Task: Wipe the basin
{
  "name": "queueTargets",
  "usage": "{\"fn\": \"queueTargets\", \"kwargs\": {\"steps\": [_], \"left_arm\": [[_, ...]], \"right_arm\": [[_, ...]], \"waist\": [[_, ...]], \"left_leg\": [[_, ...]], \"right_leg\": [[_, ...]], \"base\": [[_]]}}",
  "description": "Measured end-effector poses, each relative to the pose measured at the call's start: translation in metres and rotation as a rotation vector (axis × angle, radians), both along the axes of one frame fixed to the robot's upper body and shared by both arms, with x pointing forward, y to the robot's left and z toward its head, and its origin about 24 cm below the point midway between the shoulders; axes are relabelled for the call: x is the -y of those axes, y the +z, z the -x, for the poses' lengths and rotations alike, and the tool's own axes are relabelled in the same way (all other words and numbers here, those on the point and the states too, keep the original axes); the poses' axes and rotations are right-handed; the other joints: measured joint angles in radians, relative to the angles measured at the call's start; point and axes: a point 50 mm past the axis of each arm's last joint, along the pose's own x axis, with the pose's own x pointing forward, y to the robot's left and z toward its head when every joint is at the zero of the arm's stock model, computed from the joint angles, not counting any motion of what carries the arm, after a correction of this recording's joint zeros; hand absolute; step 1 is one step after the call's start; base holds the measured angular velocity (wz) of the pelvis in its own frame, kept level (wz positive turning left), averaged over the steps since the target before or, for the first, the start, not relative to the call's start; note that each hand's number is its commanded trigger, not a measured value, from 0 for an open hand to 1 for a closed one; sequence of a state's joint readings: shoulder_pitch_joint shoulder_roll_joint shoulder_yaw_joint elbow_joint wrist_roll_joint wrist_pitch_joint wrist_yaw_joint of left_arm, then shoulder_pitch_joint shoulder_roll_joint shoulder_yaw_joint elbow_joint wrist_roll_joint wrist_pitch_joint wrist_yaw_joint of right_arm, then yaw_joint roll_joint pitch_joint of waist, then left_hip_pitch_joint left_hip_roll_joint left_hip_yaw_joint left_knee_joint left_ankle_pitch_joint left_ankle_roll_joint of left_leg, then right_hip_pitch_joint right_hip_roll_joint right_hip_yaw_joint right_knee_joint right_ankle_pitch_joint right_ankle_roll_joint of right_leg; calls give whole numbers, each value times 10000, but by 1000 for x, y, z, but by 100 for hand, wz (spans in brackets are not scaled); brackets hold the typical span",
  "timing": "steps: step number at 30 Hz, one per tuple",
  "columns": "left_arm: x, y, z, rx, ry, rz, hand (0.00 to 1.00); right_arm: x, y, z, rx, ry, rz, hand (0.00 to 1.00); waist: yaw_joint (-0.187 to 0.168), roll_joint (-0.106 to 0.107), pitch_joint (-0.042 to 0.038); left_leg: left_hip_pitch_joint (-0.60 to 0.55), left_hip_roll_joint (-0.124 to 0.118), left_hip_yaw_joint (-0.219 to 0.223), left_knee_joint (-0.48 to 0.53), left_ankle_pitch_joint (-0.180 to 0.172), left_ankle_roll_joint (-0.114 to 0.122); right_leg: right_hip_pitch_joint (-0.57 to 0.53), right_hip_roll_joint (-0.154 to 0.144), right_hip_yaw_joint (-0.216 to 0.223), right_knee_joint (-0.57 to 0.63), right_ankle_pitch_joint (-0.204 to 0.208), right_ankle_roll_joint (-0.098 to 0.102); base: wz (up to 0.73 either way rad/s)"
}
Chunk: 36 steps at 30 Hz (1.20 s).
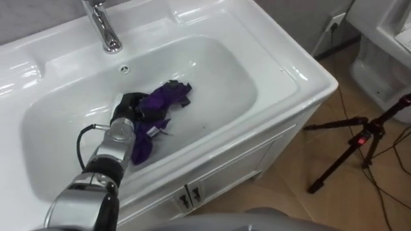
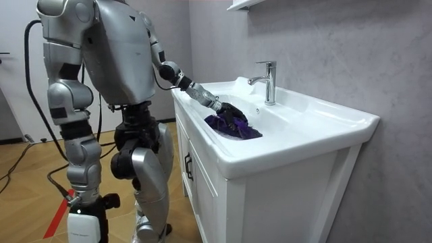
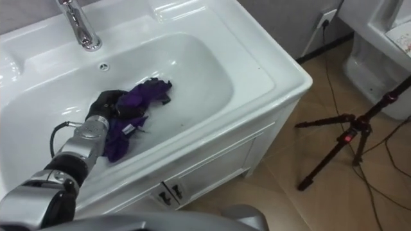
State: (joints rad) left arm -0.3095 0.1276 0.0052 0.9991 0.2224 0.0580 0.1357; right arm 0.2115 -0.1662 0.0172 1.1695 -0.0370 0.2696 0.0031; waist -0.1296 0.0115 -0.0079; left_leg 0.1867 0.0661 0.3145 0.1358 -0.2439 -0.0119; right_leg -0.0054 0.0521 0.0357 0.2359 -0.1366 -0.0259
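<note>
Two head-camera views, set side by side, look steeply down into the white basin [image 1: 282,70] from close above its front edge. The tap [image 1: 103,25] sits beyond the bowl at the upper left, and a black tripod [image 1: 367,131] stands on the floor to the basin's right. The room view stands farther back, off one end of the basin, looking along it at about rim level — taking in most of the robot at the basin's front. All views share the bowl, the tap and the cabinet [image 1: 237,160] front.
</note>
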Motion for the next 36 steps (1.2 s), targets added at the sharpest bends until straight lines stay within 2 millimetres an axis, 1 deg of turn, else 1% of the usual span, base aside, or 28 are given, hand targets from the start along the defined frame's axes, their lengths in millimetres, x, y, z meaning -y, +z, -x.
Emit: {"fn": "queueTargets", "kwargs": {"steps": [4, 6, 7, 8, 9, 10, 11, 12, 13, 15, 16, 18, 20, 23, 24, 25, 26, 29, 31, 33, 36], "left_arm": [[0, 2, -2, 82, -470, -605, 100], [0, 3, -2, 88, -722, -1008, 100], [-1, 3, -2, 83, -799, -1150, 100], [-3, 3, 0, 99, -916, -1470, 100], [-6, 2, 2, 125, -953, -1838, 100], [-7, 2, 3, 163, -955, -1993, 100], [-9, 2, 6, 240, -952, -2290, 100], [-13, 1, 11, 271, -893, -2577, 100], [-16, 1, 13, 282, -846, -2719, 100], [-32, 4, 20, 331, -746, -3321, 100], [-36, 4, 23, 307, -718, -3501, 100], [-51, 9, 30, 410, -1014, -4512, 100], [-53, 11, 35, 511, -1191, -4956, 100], [-53, 12, 40, 654, -1290, -5228, 100], [-53, 12, 41, 660, -1285, -5275, 100], [-53, 11, 42, 652, -1283, -5282, 100], [-53, 11, 43, 634, -1275, -5284, 100], [-53, 9, 46, 600, -1275, -5265, 100], [-53, 9, 49, 611, -1288, -5263, 100], [-53, 7, 58, 586, -1337, -5323, 100], [-54, 8, 64, 716, -1299, -5392, 100]], "right_arm": [[1, 0, -10, 436, 252, 83, 0], [2, 1, -16, 731, 355, 218, 0], [2, 1, -16, 765, 364, 268, 0], [3, 1, -18, 899, 351, 362, 0], [3, 1, -20, 1027, 359, 409, 0], [3, 1, -21, 1054, 341, 453, 0], [5, 1, -20, 1036, 290, 538, 0], [7, 1, -21, 1044, 253, 665, 0], [8, 2, -22, 1074, 228, 723, 0], [11, 2, -26, 1263, -28, 924, 0], [11, 3, -26, 1292, -21, 958, 0], [16, 4, -27, 1389, 30, 1066, 0], [24, 6, -27, 1403, 68, 1268, 0], [30, 8, -25, 1344, 82, 1494, 0], [31, 8, -24, 1308, 75, 1514, 0], [31, 8, -24, 1307, 56, 1518, 0], [31, 9, -25, 1380, -23, 1534, 0], [32, 9, -27, 1563, -198, 1574, 0], [33, 9, -28, 1638, -262, 1614, 0], [38, 11, -27, 1671, -354, 1775, 0], [43, 13, -26, 1768, -582, 1942, 0]], "waist": [[86, 58, -34], [300, 88, -40], [324, 89, -42], [385, 112, -49], [469, 222, -64], [499, 200, -69], [543, 187, -38], [543, 220, -62], [544, 206, -42], [555, 304, -33], [557, 311, -37], [589, 341, -26], [637, 411, -25], [624, 422, -20], [602, 427, -22], [590, 477, -8], [592, 481, -30], [594, 586, -44], [645, 666, -38], [752, 770, -37], [800, 830, -43]], "left_leg": [[-125, 3, -171, 34, 32, -44], [-193, 30, -245, 178, 31, -44], [-194, 37, -280, 176, 31, -45], [-179, 58, -367, 177, 41, -61], [-167, 71, -514, 203, 46, -71], [-167, 73, -600, 231, 47, -72], [-179, 76, -773, 269, 50, -78], [-191, 76, -904, 296, 64, -99], [-194, 71, -1003, 301, 65, -102], [-170, 72, -1288, 336, 81, -129], [-160, 72, -1336, 340, 87, -139], [-108, 76, -1561, 318, 121, -194], [-76, 84, -1638, 320, 126, -202], [-55, 89, -1837, 313, 150, -240], [-21, 95, -1883, 308, 159, -253], [-3, 101, -1884, 307, 163, -260], [3, 108, -1879, 304, 164, -261], [7, 124, -1897, 292, 168, -265], [20, 137, -1892, 272, 168, -265], [52, 136, -1892, 251, 170, -267], [104, 136, -1894, 187, 172, -268]], "right_leg": [[-70, -20, -102, 2, -10, -27], [-42, -29, -134, -40, -2, -56], [-20, -49, -176, -67, 2, -64], [79, -50, -265, -152, 10, -82], [171, -52, -367, -181, -1, -105], [224, -62, -426, -207, -8, -115], [322, -91, -613, -266, -25, -135], [416, -132, -793, -332, -43, -149], [437, -149, -874, -318, -75, -162], [567, -180, -1097, -313, -146, -200], [588, -190, -1157, -314, -175, -208], [634, -192, -1247, -328, -257, -246], [757, -212, -1388, -336, -300, -276], [882, -231, -1613, -355, -363, -314], [965, -230, -1705, -418, -371, -328], [978, -222, -1729, -473, -371, -329], [992, -209, -1736, -501, -374, -336], [1089, -179, -1746, -511, -374, -350], [1077, -159, -1712, -516, -371, -361], [1080, -152, -1661, -518, -383, -380], [1090, -145, -1656, -517, -408, -388]], "base": [[6], [2], [12], [22], [28], [35], [44], [42], [38], [32], [32], [25], [15], [18], [18], [12], [4], [0], [-7], [-10], [-3]]}}
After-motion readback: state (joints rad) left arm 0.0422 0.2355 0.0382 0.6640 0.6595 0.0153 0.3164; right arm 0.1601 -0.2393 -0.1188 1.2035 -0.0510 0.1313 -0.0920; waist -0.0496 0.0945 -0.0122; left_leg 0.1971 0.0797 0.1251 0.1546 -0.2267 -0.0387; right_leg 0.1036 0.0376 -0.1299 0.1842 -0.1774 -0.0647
